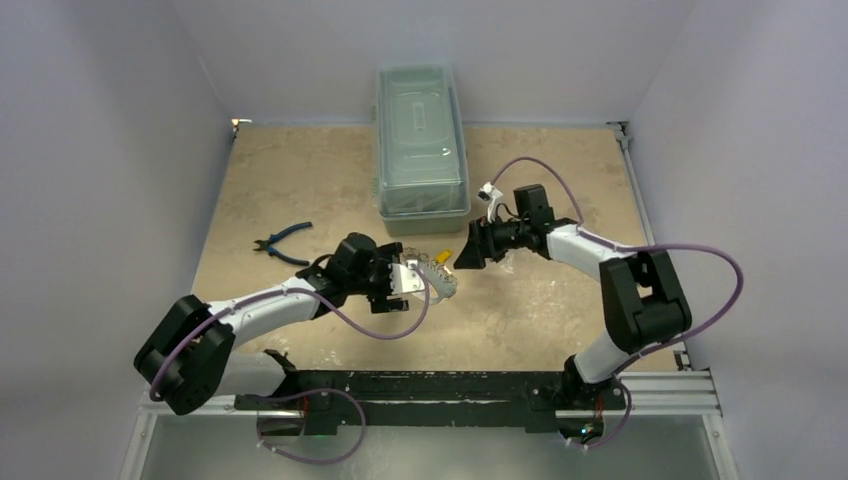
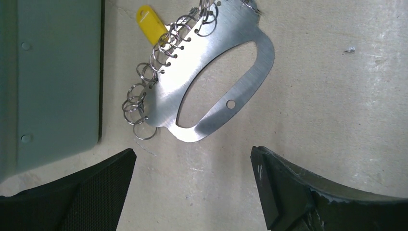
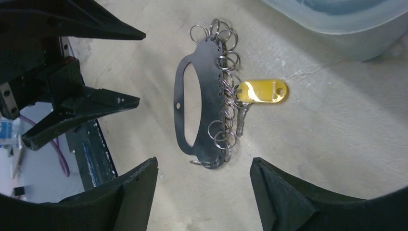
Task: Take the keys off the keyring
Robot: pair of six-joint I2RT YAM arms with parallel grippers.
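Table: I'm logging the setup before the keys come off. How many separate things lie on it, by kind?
lidded plastic box: 1
blue-handled pliers: 1
keyring: 1
yellow tag, hooked to the keyring: 1
Total: 4

No text, label, brand or number is legible in any view.

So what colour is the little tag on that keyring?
The tag is yellow, clearest in the right wrist view.
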